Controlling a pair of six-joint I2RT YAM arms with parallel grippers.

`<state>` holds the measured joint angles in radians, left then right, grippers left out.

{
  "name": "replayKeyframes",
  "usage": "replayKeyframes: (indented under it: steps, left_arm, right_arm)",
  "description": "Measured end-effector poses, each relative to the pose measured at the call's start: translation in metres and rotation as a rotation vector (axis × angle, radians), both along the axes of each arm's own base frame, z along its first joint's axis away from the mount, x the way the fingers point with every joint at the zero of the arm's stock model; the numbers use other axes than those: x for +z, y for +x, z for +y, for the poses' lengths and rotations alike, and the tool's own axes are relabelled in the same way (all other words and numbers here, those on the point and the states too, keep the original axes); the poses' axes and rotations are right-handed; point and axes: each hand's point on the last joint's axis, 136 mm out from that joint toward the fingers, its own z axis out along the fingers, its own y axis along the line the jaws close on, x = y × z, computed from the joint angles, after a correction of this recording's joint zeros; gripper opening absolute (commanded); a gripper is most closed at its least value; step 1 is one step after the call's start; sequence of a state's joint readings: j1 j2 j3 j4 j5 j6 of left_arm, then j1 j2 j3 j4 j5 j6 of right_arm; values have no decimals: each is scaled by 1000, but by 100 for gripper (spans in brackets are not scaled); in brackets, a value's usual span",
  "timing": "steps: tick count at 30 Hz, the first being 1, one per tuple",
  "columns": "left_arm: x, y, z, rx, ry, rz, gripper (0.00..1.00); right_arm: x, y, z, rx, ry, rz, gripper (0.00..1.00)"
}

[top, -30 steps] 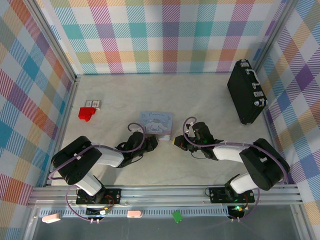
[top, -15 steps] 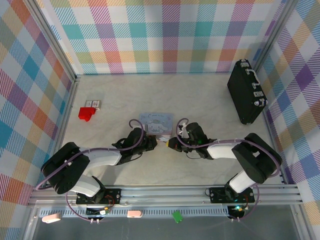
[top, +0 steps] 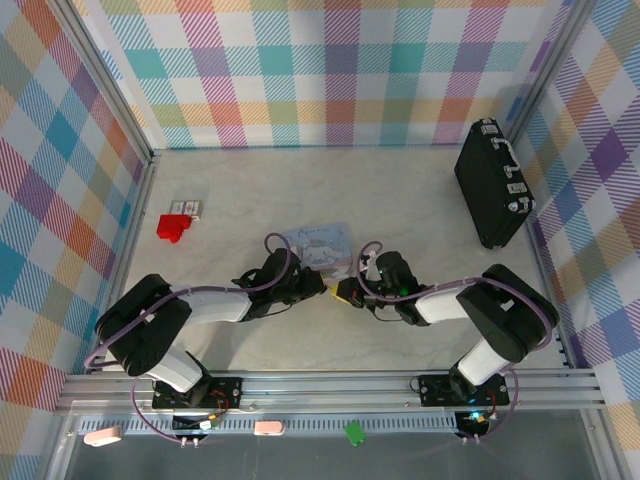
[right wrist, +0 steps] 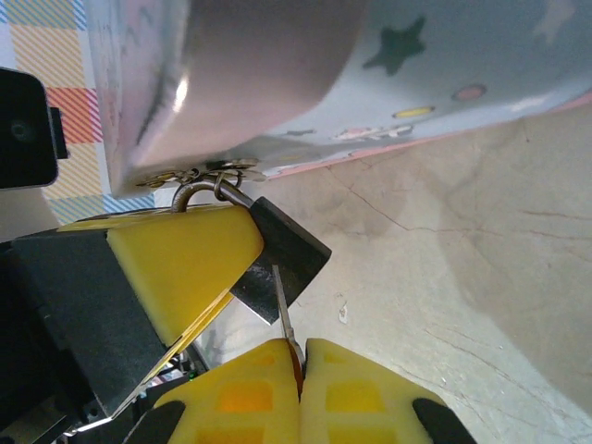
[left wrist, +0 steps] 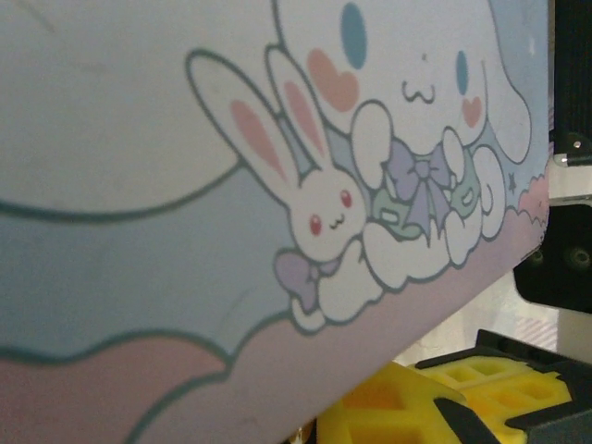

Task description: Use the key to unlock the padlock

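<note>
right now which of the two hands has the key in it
The right hand: its shut yellow fingertips pinch the thin metal key, pointed at the padlock. The left hand carries no key, only gripping the padlock.

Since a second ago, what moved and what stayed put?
The left gripper slid right and the right gripper, pinching the key, slid left, meeting at the padlock beside the cartoon tin. The red block and black case stayed put.
</note>
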<state>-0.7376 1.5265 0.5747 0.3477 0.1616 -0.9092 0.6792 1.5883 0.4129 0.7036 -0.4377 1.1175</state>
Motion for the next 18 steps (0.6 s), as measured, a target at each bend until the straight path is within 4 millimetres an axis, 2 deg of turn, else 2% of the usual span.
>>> replayKeyframes:
  steps: [9, 18]
  left_arm:
    - [3, 12, -1, 50, -84, 35, 4]
    - [1, 23, -5, 81, -155, 54, 1]
  right_arm:
    - [-11, 6, -10, -61, 73, 69, 0]
    - [-3, 13, -8, -76, 148, 73, 0]
